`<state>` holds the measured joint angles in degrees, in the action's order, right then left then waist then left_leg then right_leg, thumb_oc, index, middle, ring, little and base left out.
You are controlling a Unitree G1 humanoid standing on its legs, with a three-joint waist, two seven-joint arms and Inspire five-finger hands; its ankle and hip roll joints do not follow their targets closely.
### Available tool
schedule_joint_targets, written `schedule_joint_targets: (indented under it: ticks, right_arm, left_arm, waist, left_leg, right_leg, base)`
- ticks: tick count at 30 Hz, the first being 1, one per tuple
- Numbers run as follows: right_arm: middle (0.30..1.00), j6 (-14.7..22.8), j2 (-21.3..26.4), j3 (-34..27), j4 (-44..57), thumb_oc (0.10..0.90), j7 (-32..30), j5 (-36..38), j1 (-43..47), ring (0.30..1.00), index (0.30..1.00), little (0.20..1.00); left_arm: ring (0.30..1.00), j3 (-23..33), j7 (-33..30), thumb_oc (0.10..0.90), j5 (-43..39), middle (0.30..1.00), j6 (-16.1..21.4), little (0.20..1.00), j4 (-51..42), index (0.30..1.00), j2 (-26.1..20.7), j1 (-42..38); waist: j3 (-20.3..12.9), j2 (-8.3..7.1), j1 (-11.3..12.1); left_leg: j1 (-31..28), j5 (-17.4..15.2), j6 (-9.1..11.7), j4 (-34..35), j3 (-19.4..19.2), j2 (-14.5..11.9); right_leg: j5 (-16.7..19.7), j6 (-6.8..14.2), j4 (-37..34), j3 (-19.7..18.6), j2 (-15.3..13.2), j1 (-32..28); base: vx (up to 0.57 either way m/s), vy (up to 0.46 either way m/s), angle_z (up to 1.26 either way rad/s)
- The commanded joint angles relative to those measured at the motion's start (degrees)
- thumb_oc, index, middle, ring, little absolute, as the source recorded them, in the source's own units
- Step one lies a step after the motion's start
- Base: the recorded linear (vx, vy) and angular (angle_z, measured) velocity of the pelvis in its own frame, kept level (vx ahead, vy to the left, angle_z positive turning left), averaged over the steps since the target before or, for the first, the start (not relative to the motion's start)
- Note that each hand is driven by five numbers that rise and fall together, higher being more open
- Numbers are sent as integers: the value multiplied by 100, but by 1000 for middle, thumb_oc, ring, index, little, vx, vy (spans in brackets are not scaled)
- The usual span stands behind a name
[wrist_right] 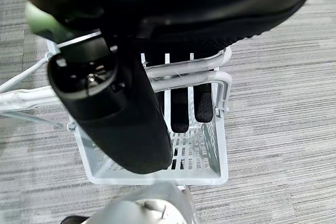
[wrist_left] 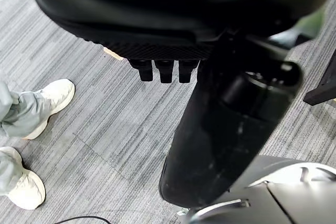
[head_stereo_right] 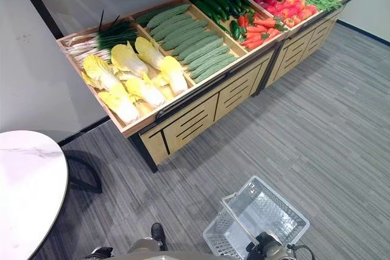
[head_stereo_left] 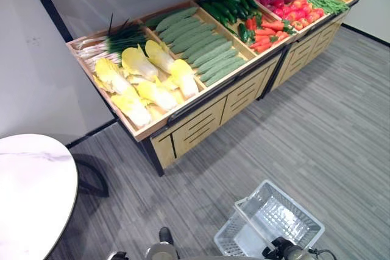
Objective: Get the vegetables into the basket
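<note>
ahead, a long wooden produce stand [head_stereo_left: 201,120] is seen against the wall, its far end cut off by the frame; no writing can be made out. napa cabbages [head_stereo_left: 143,80], loofah gourds [head_stereo_left: 198,44], cucumbers [head_stereo_left: 228,4] and red peppers [head_stereo_left: 265,31] are laid in its compartments. a marble table [head_stereo_left: 30,193] is only partly shown. below, the white basket [head_stereo_left: 271,220] is carried by its handle [wrist_right: 173,72], around which the right hand [wrist_right: 184,103] is curled. the left hand [wrist_left: 165,69] is held open over carpet, gripping nothing, near a person's shoes [wrist_left: 47,103].

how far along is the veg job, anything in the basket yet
Nothing is loaded: the white basket looks empty. The right hand is curled round its handle; the left hand hangs with nothing in it. All the vegetables lie on the wooden stand, unpicked.
</note>
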<state>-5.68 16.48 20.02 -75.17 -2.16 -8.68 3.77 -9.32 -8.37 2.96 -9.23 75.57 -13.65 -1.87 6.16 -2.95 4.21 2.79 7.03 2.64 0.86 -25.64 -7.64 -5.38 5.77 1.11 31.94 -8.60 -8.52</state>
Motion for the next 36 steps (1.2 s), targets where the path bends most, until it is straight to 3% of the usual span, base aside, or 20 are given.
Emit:
schedule_joint_targets:
  ticks: [1, 3, 5, 6, 7, 8, 9, 10, 13, 15, 16, 17, 19, 22, 26, 30, 36]
  right_arm:
    - [300, -93, 162, -150, -61, 400, 100, -102, 164, 300, 300, 300]
    - [300, -97, 155, -145, -44, 400, 115, -101, 175, 300, 300, 300]
    - [300, -104, 156, -134, 0, 400, 148, -102, 197, 300, 300, 300]
    - [300, -95, 156, -109, 87, 400, 166, -94, 251, 300, 300, 300]
    - [300, -95, 156, -110, 88, 400, 166, -95, 254, 300, 300, 300]
    - [300, -90, 154, -100, 130, 400, 169, -77, 264, 300, 300, 300]
    - [300, -71, 143, -74, 199, 400, 166, -36, 269, 300, 300, 300]
    - [300, -58, 121, -51, 221, 400, 195, -4, 269, 300, 300, 300]
    - [300, -68, 88, -31, 195, 400, 191, 56, 269, 300, 300, 300]
    - [300, -57, 66, -12, 207, 400, 164, 87, 300, 300, 300, 300]
    - [300, -56, 67, -10, 205, 400, 163, 88, 300, 300, 300, 300]
    - [300, -41, 56, 7, 262, 400, 180, 115, 346, 300, 300, 300]
    - [300, -33, 48, 39, 293, 400, 176, 95, 355, 300, 300, 300]
    - [300, -45, 40, 66, 292, 400, 197, 66, 310, 300, 300, 300]
    - [300, -41, 84, 95, 239, 400, 190, 8, 295, 300, 300, 300]
    - [300, -53, 201, 143, 161, 400, 160, -107, 278, 300, 300, 300]
    - [300, -46, 334, 114, 95, 400, 111, -171, 229, 300, 300, 300]
  left_arm:
    - [1000, -5, 64, 900, 88, 1000, 3, 1000, 111, 1000, 70, -241]
    - [1000, -5, 76, 900, 94, 1000, 9, 1000, 102, 1000, 56, -246]
    - [1000, -29, 97, 900, 95, 1000, 2, 1000, 58, 1000, 18, -292]
    - [1000, -35, 91, 900, 79, 1000, -1, 1000, 2, 1000, -35, -335]
    - [1000, -34, 91, 900, 79, 1000, -1, 1000, 2, 1000, -36, -337]
    - [1000, -79, 98, 900, 85, 1000, -13, 1000, -25, 1000, -56, -375]
    - [1000, -140, 92, 900, 100, 1000, 3, 1000, -63, 1000, -97, -423]
    - [1000, -163, 85, 900, 81, 1000, 19, 1000, -86, 1000, -108, -447]
    - [1000, -208, 83, 900, 102, 1000, 19, 1000, -81, 1000, -128, -492]
    - [1000, -257, 66, 900, 131, 1000, 38, 1000, -42, 1000, -138, -535]
    - [1000, -256, 66, 900, 131, 1000, 39, 1000, -41, 1000, -136, -533]
    - [1000, -266, 57, 900, 152, 1000, 55, 1000, -33, 1000, -158, -570]
    - [1000, -298, 63, 900, 201, 1000, 81, 1000, -11, 1000, -180, -617]
    - [1000, -345, 89, 900, 274, 1000, 82, 1000, 31, 1000, -149, -611]
    - [1000, -372, 60, 900, 197, 1000, 64, 1000, 39, 1000, -50, -554]
    - [1000, -527, 56, 900, 126, 1000, 62, 1000, -47, 1000, 126, -542]
    - [1000, -623, -26, 900, -26, 1000, 152, 1000, -393, 1000, 234, -526]
  waist:
    - [235, -90, 101]
    - [223, -118, 107]
    - [283, -123, 88]
    - [395, -126, 48]
    - [399, -134, 58]
    - [486, -113, -6]
    - [603, -25, -141]
    - [636, 23, -212]
    - [678, 42, -255]
    - [743, -13, -390]
    - [748, -2, -392]
    - [787, -38, -518]
    - [796, -65, -606]
    - [693, -87, -661]
    - [549, 35, -671]
    - [448, 193, -657]
    - [412, 231, -593]
  left_leg:
    - [107, -396, 241, -324, 225, 165]
    - [80, -446, 163, -255, 229, 259]
    - [30, -429, -49, -90, 202, 432]
    - [-132, -504, -195, 88, 261, 598]
    - [-140, -503, -203, 99, 248, 613]
    - [-193, -528, -249, 152, 346, 653]
    - [-320, -549, -262, 279, 552, 649]
    - [-373, -544, -220, 342, 691, 623]
    - [-452, -527, -131, 378, 845, 586]
    - [-573, -598, -24, 412, 1137, 616]
    - [-589, -619, -21, 409, 1140, 605]
    - [-694, -681, 27, 411, 1324, 633]
    - [-801, -757, 68, 411, 1516, 626]
    - [-909, -802, 114, 373, 1701, 603]
    - [-926, -767, 192, 300, 1864, 431]
    - [-766, -684, 350, -18, 2094, 218]
    - [-612, -468, 479, -219, 2134, 116]
  right_leg:
    - [294, 424, 189, -402, -582, -186]
    - [368, 482, 332, -468, -664, -104]
    - [762, 525, 978, -574, -897, 235]
    - [1132, 625, 1696, -828, -1105, 572]
    - [1125, 634, 1722, -849, -1123, 590]
    - [1265, 659, 2005, -1067, -1109, 743]
    - [1179, 599, 2208, -1653, -904, 1171]
    - [1002, 522, 2075, -1947, -722, 1393]
    - [933, 463, 1624, -2059, -669, 1489]
    - [1171, 545, 669, -2488, -645, 1809]
    - [1170, 550, 648, -2481, -634, 1780]
    - [1390, 630, 320, -2981, -533, 2062]
    - [1485, 673, 106, -3285, -468, 2159]
    - [1426, 627, 117, -3372, -413, 1966]
    - [1258, 516, 126, -3255, -266, 1733]
    - [949, 314, 199, -2876, -133, 1398]
    - [852, 209, 67, -2474, -131, 1015]
  base:
    - [100, 174, 3]
    - [55, 170, 3]
    - [37, 276, 8]
    - [81, 249, 18]
    - [86, 209, 20]
    - [118, 90, 19]
    - [180, 77, 54]
    - [148, 27, 84]
    - [145, -99, 85]
    - [198, -199, 60]
    - [210, -134, 71]
    - [197, -126, 54]
    - [174, -131, 42]
    - [111, -146, 91]
    - [68, -170, 40]
    - [3, -237, 46]
    - [-38, -111, 48]
